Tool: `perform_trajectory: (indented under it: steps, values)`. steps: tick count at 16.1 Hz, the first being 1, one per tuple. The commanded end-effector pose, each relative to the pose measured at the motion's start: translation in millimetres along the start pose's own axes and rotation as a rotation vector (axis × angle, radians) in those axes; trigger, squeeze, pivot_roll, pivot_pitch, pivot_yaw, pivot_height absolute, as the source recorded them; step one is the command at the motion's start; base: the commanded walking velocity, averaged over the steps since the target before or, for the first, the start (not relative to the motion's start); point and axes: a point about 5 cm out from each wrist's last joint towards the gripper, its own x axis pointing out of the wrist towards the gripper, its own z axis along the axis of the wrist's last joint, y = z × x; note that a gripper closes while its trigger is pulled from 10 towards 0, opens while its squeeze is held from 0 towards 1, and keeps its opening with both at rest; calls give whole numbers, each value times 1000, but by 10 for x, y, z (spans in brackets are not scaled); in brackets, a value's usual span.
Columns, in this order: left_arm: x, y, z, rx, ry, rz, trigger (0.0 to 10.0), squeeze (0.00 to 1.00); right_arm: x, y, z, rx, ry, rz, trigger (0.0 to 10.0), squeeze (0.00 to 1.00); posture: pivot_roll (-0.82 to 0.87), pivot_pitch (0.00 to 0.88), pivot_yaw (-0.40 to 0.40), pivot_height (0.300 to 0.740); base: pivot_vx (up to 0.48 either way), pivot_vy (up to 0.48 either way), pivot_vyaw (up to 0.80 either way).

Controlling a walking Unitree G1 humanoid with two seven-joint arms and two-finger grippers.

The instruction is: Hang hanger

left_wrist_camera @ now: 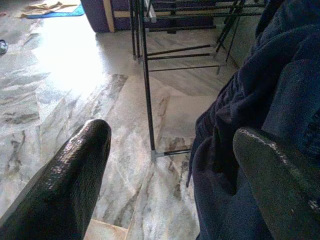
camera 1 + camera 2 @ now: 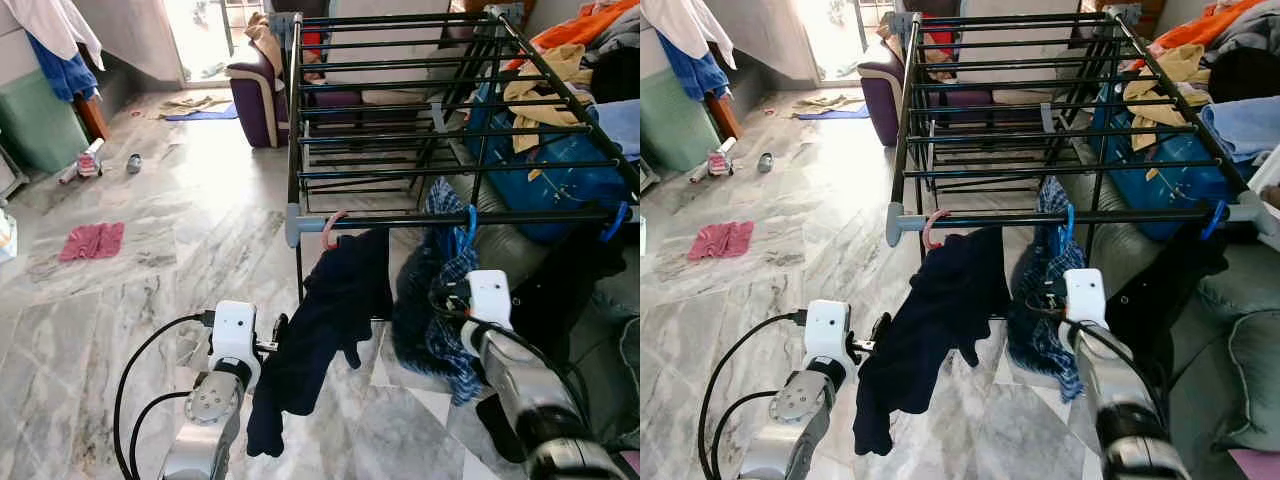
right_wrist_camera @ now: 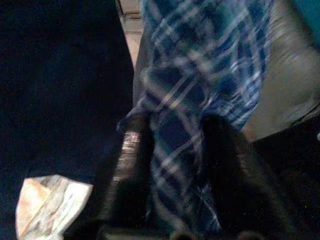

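Three garments hang from the front bar of a black drying rack (image 2: 440,120), which stands on a grey marble floor (image 2: 180,250). At about 11 o'clock from the robot, a dark navy garment (image 2: 320,320) hangs on a pink hanger (image 2: 332,228), and the hook of this hanger sits over the front bar near the grey corner cap of the rack. At about 1 o'clock, a blue plaid shirt (image 2: 440,290) hangs on a blue hanger (image 2: 468,225), whose hook is also over the same bar. A third blue hook (image 2: 614,222) is at the far right end of the bar, with a black garment (image 2: 560,290) under it.

The left end effector (image 1: 165,175) is released: in the left wrist view its two black fingers (image 1: 75,175) stand wide apart, with the navy garment just beside one of them and the floor between them. In the head views it is at about 10 o'clock, low, next to the lower hem of the navy garment.

The right end effector (image 3: 170,155) is clenched on the plaid shirt; in the right wrist view the checked cloth is pressed between the two fingers.

Behind the rack there is a purple sofa (image 2: 255,95). A pink cloth (image 2: 92,240) lies on the floor at about 9 o'clock, well apart from the rack.
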Motion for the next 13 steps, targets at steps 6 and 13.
perform_trajectory:
  steps: [6,13]
  values:
    - [-21,42,-10,16,-2,21,10000,0,-392,-35,144,-84,-177,-82,10000,1000,-65,0,21,740,0,0,0]
    - [-44,40,73,69,-63,-36,10000,0,-598,-82,143,-76,-225,-199,10000,1000,-72,0,28,740,0,0,0]
